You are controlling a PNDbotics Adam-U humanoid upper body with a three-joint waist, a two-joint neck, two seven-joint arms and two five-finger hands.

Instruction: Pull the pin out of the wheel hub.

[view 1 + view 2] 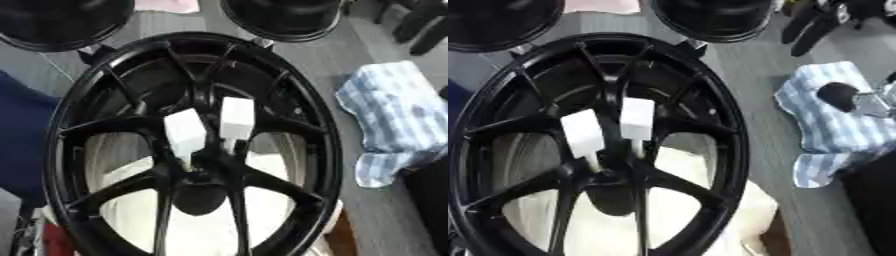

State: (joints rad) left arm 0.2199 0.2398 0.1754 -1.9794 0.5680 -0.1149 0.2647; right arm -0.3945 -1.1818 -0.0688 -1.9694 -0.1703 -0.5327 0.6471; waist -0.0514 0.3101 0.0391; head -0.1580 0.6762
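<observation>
A large black spoked wheel [325,145] fills the middle of both views, lying tilted over a cream surface. Two white block-shaped pins stand out of its hub [199,172] side by side: the left pin [185,131] leans a little left, the right pin [236,117] stands straighter. Nothing touches either pin. At the right edge of the right eye view, a black rounded part with a silver joint, which looks like my right hand [838,96], hovers over a checked cloth, well away from the wheel. My left hand shows in neither view.
Two more black wheels [61,25] [284,17] lie at the top. A blue-and-white checked cloth [394,115] lies on the grey floor at the right. A dark blue shape [17,130] is at the left edge. Black bars [815,25] cross the upper right corner.
</observation>
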